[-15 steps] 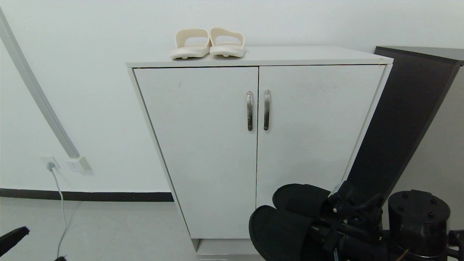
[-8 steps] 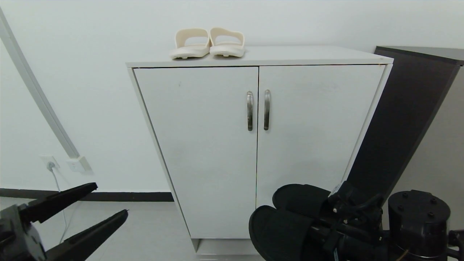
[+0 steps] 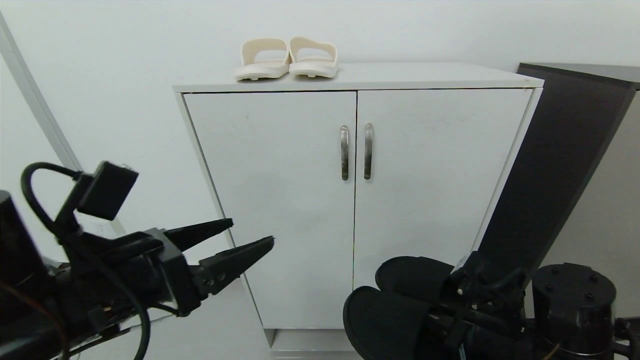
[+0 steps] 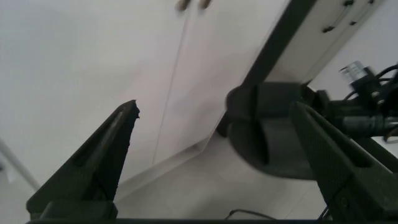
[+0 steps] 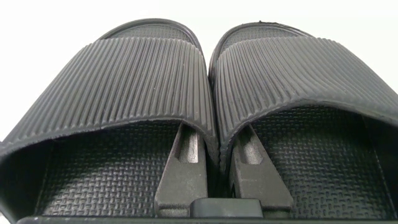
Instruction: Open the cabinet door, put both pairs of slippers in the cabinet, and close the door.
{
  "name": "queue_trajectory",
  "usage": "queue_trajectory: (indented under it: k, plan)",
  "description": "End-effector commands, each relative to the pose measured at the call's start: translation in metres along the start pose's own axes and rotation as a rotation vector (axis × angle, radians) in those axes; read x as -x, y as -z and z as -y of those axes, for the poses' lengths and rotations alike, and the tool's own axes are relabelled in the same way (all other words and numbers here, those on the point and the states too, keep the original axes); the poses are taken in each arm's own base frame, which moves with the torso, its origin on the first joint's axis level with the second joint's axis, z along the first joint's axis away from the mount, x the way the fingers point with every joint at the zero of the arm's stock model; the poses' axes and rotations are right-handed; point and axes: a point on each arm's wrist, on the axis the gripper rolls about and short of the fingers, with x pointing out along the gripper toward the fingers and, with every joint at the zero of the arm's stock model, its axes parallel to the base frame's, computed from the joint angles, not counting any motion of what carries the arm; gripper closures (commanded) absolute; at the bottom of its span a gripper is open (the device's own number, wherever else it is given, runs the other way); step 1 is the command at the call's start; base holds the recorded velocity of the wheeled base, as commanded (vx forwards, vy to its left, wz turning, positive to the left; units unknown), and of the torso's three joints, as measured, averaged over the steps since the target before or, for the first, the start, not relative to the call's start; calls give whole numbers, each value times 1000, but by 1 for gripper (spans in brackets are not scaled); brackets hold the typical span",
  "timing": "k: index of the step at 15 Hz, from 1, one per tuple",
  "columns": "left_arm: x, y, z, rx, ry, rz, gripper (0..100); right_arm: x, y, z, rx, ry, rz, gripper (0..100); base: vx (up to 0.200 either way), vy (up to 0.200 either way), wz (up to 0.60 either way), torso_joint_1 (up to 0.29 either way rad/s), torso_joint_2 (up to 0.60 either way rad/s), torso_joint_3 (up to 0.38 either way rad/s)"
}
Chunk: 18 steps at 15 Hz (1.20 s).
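Observation:
A white two-door cabinet [image 3: 280, 210] stands shut, with two metal handles [image 3: 344, 152] side by side at its middle. A cream pair of slippers [image 3: 286, 58] rests on its top. My right gripper [image 5: 212, 169] is shut on the black pair of slippers [image 3: 395, 305], pinching the two inner walls together, low in front of the right door. My left gripper [image 3: 250, 235] is open, held in the air at the lower left, its fingertips reaching the left door's left edge. The black slippers [image 4: 273, 134] also appear between its fingers in the left wrist view.
Another cabinet with a dark side stands to the cabinet's right. A white wall is behind, with a grey conduit [image 3: 30, 95] running down at the left. Grey floor [image 3: 220, 330] lies before the cabinet.
My left arm has risen from the bottom left corner and swung right toward the cabinet, gripper open throughout. The right gripper and black slippers stayed put.

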Motion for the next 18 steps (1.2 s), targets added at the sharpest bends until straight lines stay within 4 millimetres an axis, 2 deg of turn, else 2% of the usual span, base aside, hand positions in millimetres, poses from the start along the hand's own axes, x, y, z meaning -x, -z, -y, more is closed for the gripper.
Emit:
queue_trajectory:
  k: [1, 3, 6, 10, 12, 15, 18]
  plan:
    - [-36, -3, 11, 0, 47, -32, 0, 1, 1, 0, 1, -13, -1, 100, 0, 0, 0, 0, 0, 0]
    - [-61, -15, 14, -6, 44, -7, 0, 0, 3, -1, 0, -16, -10, 100, 0, 0, 0, 0, 0, 0]
    - [-86, -28, 23, -13, 108, 18, 0, -3, 10, -1, -1, -18, -47, 100, 0, 0, 0, 0, 0, 0]
    - [-119, -44, 26, -6, 236, 35, 0, -3, 10, -3, 3, -27, -39, 100, 0, 0, 0, 0, 0, 0]
    - [-143, -49, 25, 4, 265, 29, 0, -4, 11, -3, 3, -28, -46, 100, 0, 0, 0, 0, 0, 0]
    - [-156, -57, 28, 22, 379, -54, 0, -7, 15, -3, 2, -29, -61, 100, 0, 0, 0, 0, 0, 0]
    - [-170, -64, 29, 81, 405, -50, 0, -13, 20, -3, 4, -29, -53, 100, 0, 0, 0, 0, 0, 0]
